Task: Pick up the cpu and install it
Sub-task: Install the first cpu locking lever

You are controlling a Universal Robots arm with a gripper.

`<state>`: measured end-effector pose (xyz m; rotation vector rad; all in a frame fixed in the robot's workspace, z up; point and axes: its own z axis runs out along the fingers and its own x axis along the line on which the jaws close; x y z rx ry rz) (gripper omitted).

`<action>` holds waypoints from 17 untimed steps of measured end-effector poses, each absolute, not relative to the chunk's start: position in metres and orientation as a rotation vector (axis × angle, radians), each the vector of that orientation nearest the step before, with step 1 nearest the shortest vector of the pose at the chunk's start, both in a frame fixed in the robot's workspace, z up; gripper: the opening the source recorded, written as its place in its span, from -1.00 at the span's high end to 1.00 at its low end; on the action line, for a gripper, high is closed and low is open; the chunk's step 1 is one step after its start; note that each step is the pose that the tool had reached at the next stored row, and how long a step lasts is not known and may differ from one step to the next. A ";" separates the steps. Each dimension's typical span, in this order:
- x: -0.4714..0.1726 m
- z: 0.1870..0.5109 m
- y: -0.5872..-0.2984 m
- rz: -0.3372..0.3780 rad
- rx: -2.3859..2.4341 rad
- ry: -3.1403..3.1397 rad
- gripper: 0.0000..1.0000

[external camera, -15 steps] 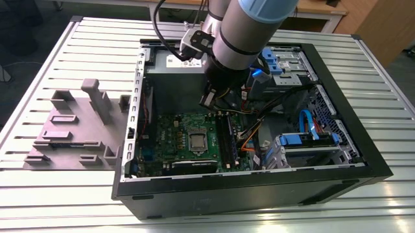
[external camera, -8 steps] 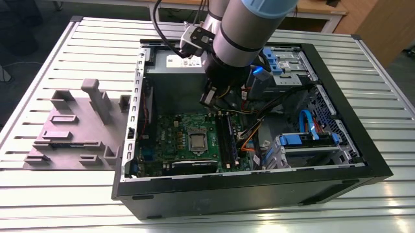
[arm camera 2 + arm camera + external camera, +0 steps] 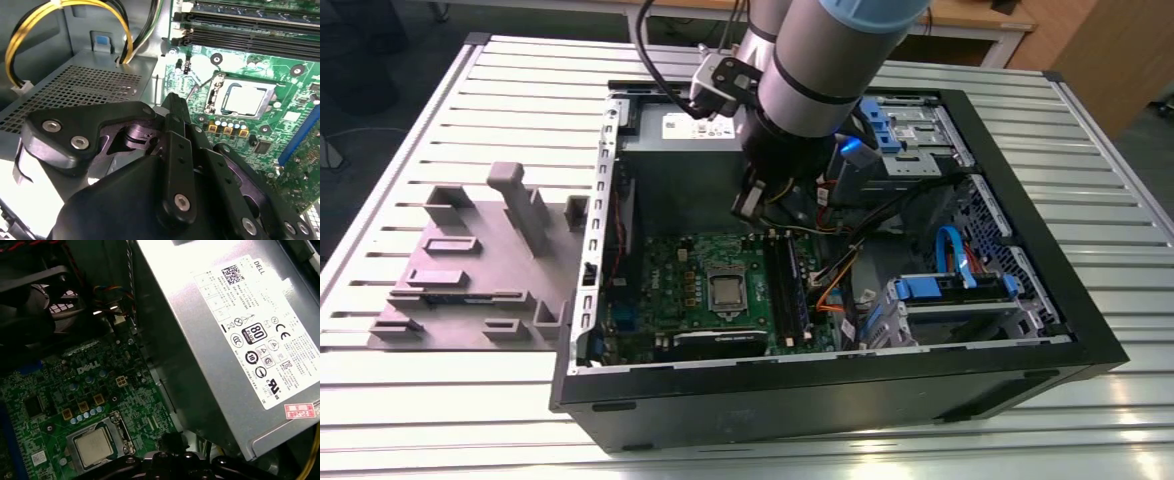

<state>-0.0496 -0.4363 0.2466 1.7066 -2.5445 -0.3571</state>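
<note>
Gripper (image 3: 172,107) hangs above the motherboard inside the open computer case, near the power supply; its fingers are clenched, and nothing is seen held in it. In the first wrist view its black linkage (image 3: 170,462) sits just beside the socket.

Cpu (image 3: 245,98) lies flat in the socket on the motherboard, silvery top upward, with the shiny metal socket frame (image 3: 216,92) around it. In the first wrist view the cpu (image 3: 94,446) shows the same seating; in the exterior view it (image 3: 724,291) sits near the middle of the board.

Motherboard (image 3: 680,290) is green and lies on the floor of the case. Long black memory slots (image 3: 250,30) run alongside the socket. Grey power supply (image 3: 240,340), with a white label, stands next to the board; yellow and black cables (image 3: 30,35) loop over its perforated side.

Black computer case (image 3: 854,395) rests on its side on a slatted metal worktop (image 3: 467,130). Grey moulded fixture (image 3: 474,260) stands on the worktop at the exterior view's left of the case.
</note>
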 end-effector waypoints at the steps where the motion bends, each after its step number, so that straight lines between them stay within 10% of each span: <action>1: -0.050 0.246 -0.436 -0.354 1.706 -2.544 0.80; 17: -0.050 0.249 -0.464 -0.351 1.705 -2.543 0.80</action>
